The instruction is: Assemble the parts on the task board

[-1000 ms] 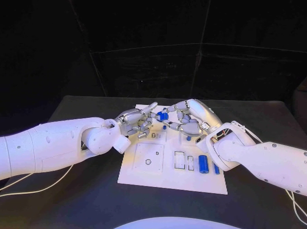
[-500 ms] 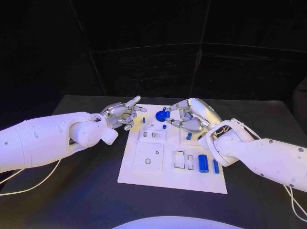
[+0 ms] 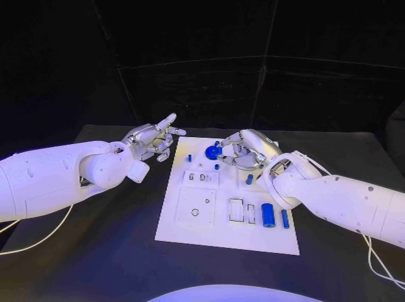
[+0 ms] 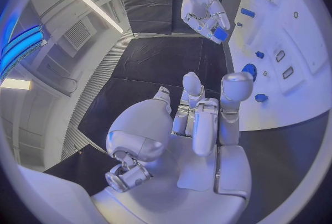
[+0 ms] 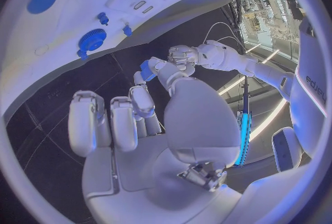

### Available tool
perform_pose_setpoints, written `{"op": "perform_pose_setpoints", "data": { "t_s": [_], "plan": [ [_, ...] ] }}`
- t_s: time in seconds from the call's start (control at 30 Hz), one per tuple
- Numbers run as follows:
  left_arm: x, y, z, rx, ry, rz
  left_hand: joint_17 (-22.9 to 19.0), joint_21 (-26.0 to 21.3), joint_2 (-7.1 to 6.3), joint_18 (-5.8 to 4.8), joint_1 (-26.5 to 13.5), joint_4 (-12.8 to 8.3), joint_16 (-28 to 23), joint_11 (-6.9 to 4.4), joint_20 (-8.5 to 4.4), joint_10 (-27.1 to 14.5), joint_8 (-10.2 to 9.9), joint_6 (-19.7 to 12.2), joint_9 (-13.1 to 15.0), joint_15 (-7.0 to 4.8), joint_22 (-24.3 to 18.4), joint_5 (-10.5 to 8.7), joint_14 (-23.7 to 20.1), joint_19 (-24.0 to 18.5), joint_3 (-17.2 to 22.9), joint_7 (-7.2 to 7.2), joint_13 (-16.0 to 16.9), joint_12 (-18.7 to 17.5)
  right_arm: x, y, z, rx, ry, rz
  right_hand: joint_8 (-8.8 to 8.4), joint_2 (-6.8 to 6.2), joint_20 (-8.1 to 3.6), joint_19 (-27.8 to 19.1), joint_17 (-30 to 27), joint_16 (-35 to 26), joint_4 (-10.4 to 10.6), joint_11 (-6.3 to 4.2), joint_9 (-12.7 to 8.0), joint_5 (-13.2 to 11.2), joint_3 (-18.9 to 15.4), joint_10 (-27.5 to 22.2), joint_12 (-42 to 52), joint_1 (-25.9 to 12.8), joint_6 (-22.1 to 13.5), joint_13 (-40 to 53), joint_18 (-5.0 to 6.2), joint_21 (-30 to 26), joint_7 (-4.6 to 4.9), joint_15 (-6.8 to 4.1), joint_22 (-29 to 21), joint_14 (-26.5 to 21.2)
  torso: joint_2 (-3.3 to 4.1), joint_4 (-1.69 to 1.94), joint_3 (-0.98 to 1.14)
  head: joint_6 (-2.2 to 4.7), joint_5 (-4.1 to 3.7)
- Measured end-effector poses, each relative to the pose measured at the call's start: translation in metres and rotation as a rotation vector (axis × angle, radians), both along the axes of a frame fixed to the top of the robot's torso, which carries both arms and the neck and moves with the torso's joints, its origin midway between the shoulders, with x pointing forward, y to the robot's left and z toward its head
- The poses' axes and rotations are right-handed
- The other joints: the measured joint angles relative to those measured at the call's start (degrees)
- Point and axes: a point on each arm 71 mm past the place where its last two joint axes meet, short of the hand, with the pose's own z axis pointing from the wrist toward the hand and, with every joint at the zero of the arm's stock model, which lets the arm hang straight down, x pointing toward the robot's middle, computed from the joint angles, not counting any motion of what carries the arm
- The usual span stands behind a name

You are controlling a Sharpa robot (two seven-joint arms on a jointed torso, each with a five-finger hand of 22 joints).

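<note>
right hand is the one that matters from where i'm driving. it's up over the far end of the white rectangular task board and it's pinching a small blue block part between thumb and a finger, the rest of the fingers curled loosely round it. you can see that block best from the right wrist cam, sitting right at the fingertips.

left hand is holding nothing, fingers apart and pointing up and away, hovering just off the board's far left corner over the black worktop. so it's near, but it isn't the one carrying anything.

the relation i care about: the round blue gear-like part stands on the board just beside the right hand, on its inner side, with a couple of little blue pegs close by. the held block is above that same far strip of the board, so my guess is the seat is almost straight down from the hand, not across the board. i can't tell the block's long axis well enough to say if it needs a twist first.

nearer to me there's a blue cylinder part lying lengthwise along the board's right side, with a thin blue bar next to it, both well clear of either hand.
</note>
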Motion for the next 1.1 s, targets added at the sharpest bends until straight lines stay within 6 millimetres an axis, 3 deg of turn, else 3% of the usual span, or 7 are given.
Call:
{"op": "perform_pose_setpoints", "data": {
  "t_s": [0.5,1.1],
  "plan": [
    [-0.003,-0.011,0.005,-0.041,-0.018,-0.006,0.0,0.0,0.00,0.00,0.0,0.0,0.0,0.01,0.00,0.0,0.0,0.0,0.0,0.00,0.0,0.00,0.0,0.0,0.0,0.00,0.1,0.0,0.002,0.021,-0.019,-0.118,0.074,0.017,-0.03,0.22,0.00,0.0,0.0,0.0,0.3,0.00,0.0,0.0,-0.3,0.0,0.0,-0.2,0.0,-0.1,0.00,0.0,0.00,0.00,0.0,0.0,0.04,-0.12,0.14,-0.59,0.42],
    [-0.003,-0.015,0.005,-0.049,-0.018,-0.010,0.0,0.0,0.00,0.00,0.0,0.0,0.0,0.02,0.00,0.0,0.0,0.0,0.0,0.00,0.0,0.00,0.0,0.0,0.0,0.00,0.0,0.0,0.000,0.030,-0.026,-0.195,0.116,0.041,-0.07,0.20,0.00,0.0,0.0,0.0,0.5,0.00,0.0,0.0,-0.5,0.0,-0.2,-0.2,0.0,-0.5,0.00,0.0,0.02,0.00,0.0,0.0,-0.01,-0.19,0.13,-1.14,0.64]
  ]
}}
